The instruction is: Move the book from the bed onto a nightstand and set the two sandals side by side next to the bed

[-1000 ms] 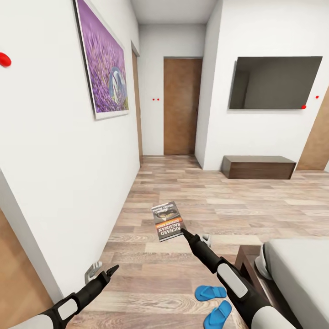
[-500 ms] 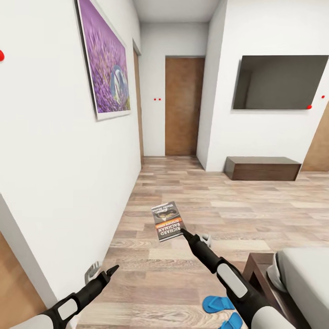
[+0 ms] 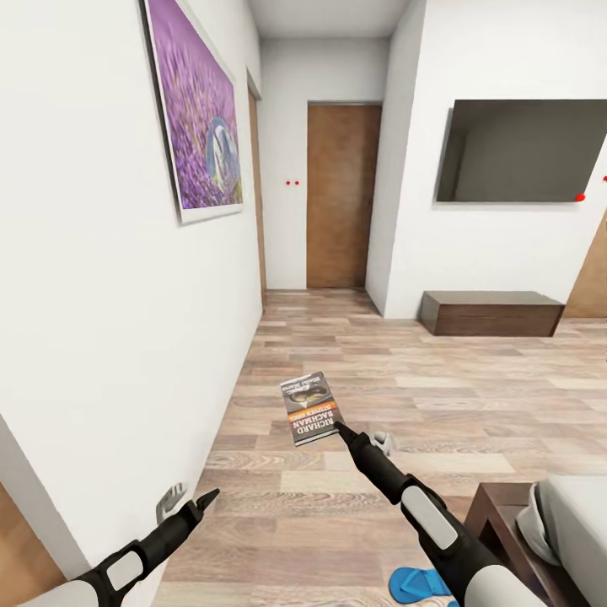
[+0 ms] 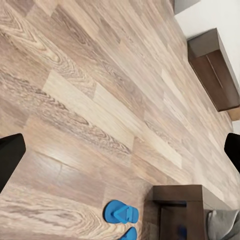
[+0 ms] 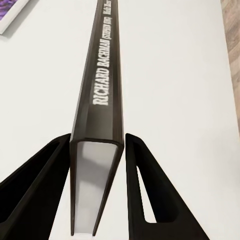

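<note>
My right end effector point(image 3: 340, 427) is clamped on the book point(image 3: 309, 408), which stands out past its tips at the lower centre of the head view, long axis running up and away from me in line with the forearm, cover facing up. In the right wrist view the book point(image 5: 97, 125) sits edge-on between the two fingers point(image 5: 145, 195), spine lettering running away from the camera, so the pinch is across its thickness at one short end.

My left end effector point(image 3: 196, 504) hangs empty at the lower left of the head view, close to the white wall; its finger tips sit at opposite edges of the left wrist view, jaws spread.

No nightstand shows ahead of me. The bed point(image 3: 582, 523) is at the lower right corner, and one blue sandal point(image 3: 415, 582) lies on the floor just left of its frame; the left wrist view shows the sandals point(image 4: 121, 215) beside the bed's dark corner. I judge the book has to travel rightward, toward the bed side, and the right arm already holding it is the nearer one.
</note>
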